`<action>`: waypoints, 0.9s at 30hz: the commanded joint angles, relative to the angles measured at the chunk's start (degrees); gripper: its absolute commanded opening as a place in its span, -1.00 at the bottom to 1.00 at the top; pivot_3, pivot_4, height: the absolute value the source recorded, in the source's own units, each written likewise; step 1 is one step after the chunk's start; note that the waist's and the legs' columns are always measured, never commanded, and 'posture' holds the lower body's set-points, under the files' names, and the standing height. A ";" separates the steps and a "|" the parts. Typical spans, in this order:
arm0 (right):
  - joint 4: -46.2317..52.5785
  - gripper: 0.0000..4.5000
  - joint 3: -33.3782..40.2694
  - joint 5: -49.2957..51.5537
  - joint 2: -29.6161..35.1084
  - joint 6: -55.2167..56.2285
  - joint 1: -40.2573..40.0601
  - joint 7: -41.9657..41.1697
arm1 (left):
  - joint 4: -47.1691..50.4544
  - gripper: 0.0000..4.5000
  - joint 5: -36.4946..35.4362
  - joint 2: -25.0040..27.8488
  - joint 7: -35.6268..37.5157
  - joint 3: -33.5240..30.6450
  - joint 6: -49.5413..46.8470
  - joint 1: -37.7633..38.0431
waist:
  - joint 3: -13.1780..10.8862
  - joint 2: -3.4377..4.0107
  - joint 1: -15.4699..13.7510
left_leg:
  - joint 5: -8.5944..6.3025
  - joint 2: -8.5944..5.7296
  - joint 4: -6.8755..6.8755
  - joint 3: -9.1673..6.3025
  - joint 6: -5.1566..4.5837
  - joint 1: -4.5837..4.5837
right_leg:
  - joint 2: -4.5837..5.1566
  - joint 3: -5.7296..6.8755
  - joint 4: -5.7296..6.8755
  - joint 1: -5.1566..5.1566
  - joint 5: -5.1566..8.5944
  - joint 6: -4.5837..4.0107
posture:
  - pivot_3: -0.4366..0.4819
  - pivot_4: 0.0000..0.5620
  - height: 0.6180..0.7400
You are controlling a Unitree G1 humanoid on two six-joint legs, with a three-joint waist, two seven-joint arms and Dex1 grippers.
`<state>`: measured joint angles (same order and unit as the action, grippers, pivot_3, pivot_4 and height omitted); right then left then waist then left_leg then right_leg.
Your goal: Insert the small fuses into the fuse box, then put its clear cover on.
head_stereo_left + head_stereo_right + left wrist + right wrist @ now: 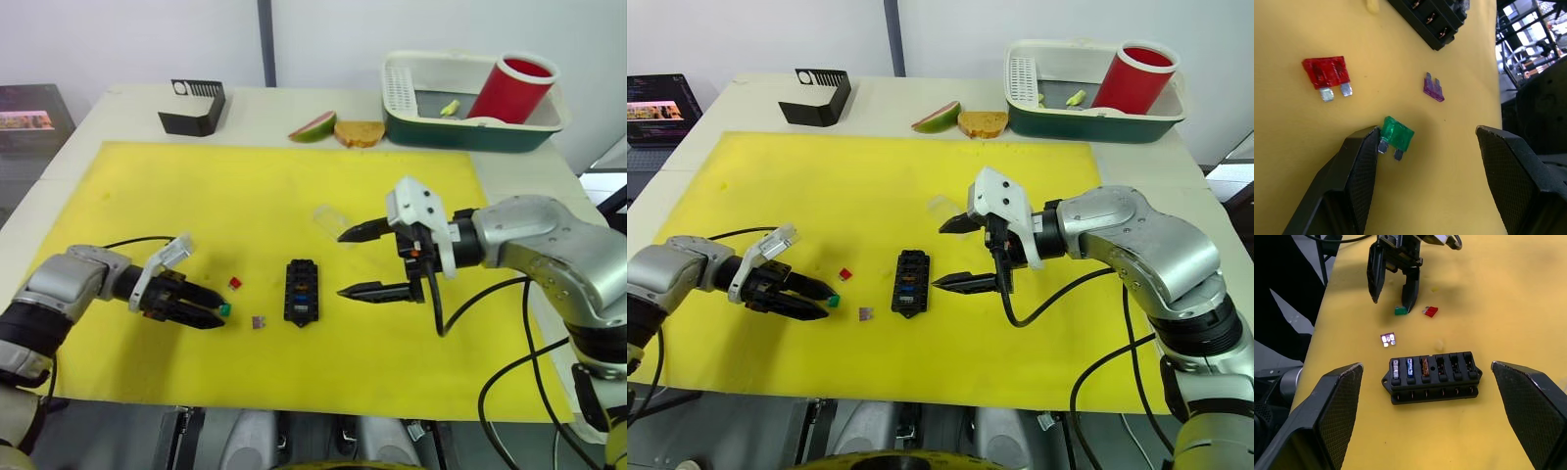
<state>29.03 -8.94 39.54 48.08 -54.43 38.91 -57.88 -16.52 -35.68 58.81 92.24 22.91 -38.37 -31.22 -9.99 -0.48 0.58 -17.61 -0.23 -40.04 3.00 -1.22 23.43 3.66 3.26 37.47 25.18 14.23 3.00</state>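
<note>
Fuse box (301,290) unobstructed; red (234,283), purple (259,321) fuses beside it. Left gripper (210,312) spread around green fuse (224,309); right gripper (355,262) spread wide.

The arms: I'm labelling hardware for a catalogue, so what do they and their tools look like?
Both arms have silver-grey rounded metal shells with black joints. Each ends in a white plastic block carrying two black tapered fingers whose inner pads are finely cross-hatched. Thin black cables loop loose from the left tool and hang in longer loops below the right tool.
</note>
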 commanded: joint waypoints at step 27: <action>1.75 1.00 -1.27 -1.56 -0.89 1.15 0.40 1.70 | 1.12 -0.61 3.15 -2.22 0.26 -3.46 -2.41 5.41 | 0.00 -0.01 0.06 | 0.00 0.02 0.00 0.01 0.00 0.00 | -0.04 -0.01 0.00 0.01 0.00 0.00 | -0.05 -0.47 1.00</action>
<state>29.03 -10.75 38.34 47.48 -54.22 38.76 -56.44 -16.69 -33.18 57.06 92.32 19.29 -40.56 -27.04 -9.98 -0.48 0.64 -17.61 -0.22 -40.04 3.01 -1.22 23.42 3.62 3.26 37.47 25.18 14.24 3.01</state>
